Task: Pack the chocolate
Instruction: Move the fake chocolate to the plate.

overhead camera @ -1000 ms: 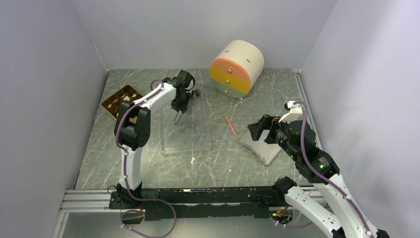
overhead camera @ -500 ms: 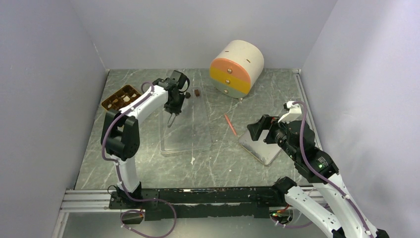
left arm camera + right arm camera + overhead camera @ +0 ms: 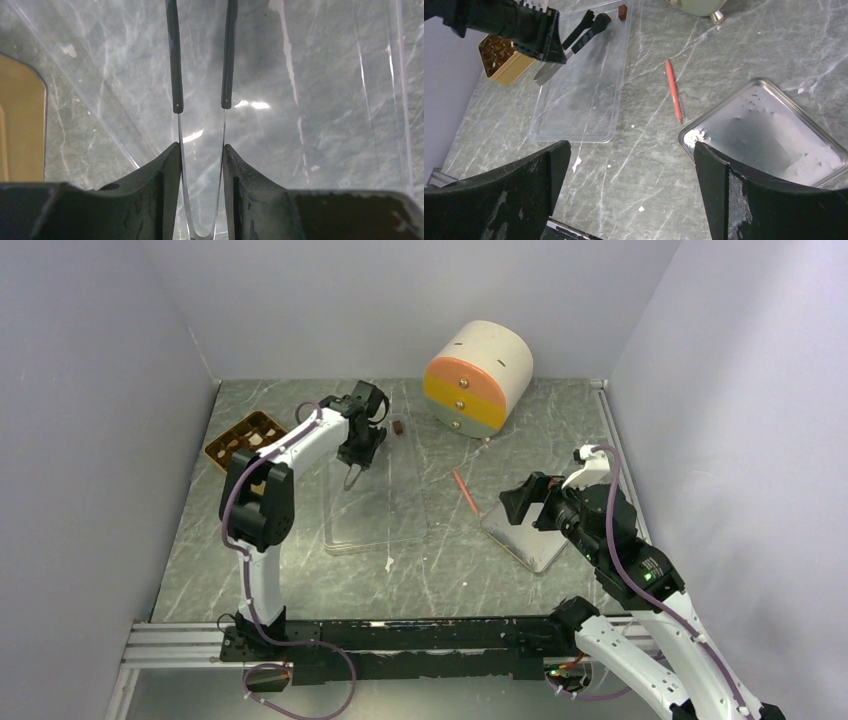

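One dark brown chocolate (image 3: pixel 399 427) lies on the far rim of a clear plastic tray (image 3: pixel 385 515); it also shows in the right wrist view (image 3: pixel 623 11). Several more pieces sit in the golden-brown compartment tray (image 3: pixel 245 440) at the far left. My left gripper (image 3: pixel 358 448) is shut on metal tweezers (image 3: pixel 226 60) with black tips. The tips are apart and empty, above the clear tray (image 3: pixel 325 100), left of the loose chocolate. My right gripper (image 3: pixel 631 150) is open and empty over bare table, beside a metal tray (image 3: pixel 769 125).
A round drawer unit (image 3: pixel 477 378) with orange, yellow and grey fronts stands at the back. A thin orange-red stick (image 3: pixel 463 492) lies between the clear tray and the metal tray (image 3: pixel 525 535). White crumbs dot the table. Walls close in the left, back and right sides.
My left arm swung its elbow left and came partly back; the tweezers stay over the far part of the clear tray. The right arm has not moved.
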`<state>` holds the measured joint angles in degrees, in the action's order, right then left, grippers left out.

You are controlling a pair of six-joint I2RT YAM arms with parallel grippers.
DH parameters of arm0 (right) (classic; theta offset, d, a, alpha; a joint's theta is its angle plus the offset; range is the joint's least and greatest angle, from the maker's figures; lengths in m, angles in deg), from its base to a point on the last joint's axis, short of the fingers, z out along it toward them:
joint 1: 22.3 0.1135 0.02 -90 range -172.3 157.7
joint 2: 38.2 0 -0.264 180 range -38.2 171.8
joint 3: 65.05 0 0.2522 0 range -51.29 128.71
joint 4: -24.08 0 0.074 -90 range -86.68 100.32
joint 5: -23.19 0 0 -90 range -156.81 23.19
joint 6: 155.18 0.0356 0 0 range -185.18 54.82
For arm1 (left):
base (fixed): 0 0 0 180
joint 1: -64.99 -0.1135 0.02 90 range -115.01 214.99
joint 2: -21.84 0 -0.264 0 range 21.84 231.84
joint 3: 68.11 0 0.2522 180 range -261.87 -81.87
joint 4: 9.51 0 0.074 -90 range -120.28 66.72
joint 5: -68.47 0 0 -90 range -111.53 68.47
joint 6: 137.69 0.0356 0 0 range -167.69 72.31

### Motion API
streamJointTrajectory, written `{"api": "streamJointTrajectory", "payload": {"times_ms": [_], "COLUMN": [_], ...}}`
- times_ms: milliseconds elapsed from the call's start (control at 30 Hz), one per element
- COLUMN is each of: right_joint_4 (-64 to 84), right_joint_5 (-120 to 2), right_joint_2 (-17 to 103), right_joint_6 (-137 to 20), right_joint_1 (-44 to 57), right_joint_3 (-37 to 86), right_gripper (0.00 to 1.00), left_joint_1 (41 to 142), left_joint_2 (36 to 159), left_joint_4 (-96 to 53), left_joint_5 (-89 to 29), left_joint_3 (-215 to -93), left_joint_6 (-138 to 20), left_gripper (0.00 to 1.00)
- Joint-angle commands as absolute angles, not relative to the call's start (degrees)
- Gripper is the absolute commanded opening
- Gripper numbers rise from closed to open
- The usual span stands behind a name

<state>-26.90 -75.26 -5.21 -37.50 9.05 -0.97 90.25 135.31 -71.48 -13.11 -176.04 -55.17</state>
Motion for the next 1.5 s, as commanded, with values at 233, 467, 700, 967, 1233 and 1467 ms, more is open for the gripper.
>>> {"api": "streamJointTrajectory", "payload": {"times_ms": [233, 467, 700, 967, 1233, 1467], "right_joint_4": [-25.5, -25.5, -25.4, -25.2, -24.9, -24.8], "right_joint_5": [-75.9, -76.0, -75.9, -75.5, -75.0, -74.7], "right_joint_2": [-5.9, -5.7, -5.7, -5.7, -5.8, -5.6], "right_joint_6": [-37.5, -37.7, -37.5, -37.4, -37.1, -37.0], "right_joint_1": [9.4, 9.4, 9.4, 9.3, 9.4, 9.3], "right_joint_3": [0.0, -0.2, -0.4, -0.5, -0.4, -0.1], "right_gripper": [1.00, 1.00, 1.00, 0.99, 1.00, 0.99], "left_joint_1": [89.8, 89.7, 89.6, 89.7, 89.6, 89.6], "left_joint_2": [140.0, 140.2, 140.4, 136.8, 131.2, 132.8], "left_joint_4": [-69.5, -69.3, -69.8, -71.2, -70.5, -70.9], "left_joint_5": [-11.7, -12.2, -12.1, -10.5, -10.8, -13.4], "left_joint_3": [-181.4, -181.3, -181.6, -179.7, -175.8, -178.3], "left_joint_6": [-54.7, -54.6, -54.4, -54.5, -54.7, -53.9], "left_gripper": [0.39, 0.34, 0.31, 0.27, 0.26, 0.32]}}
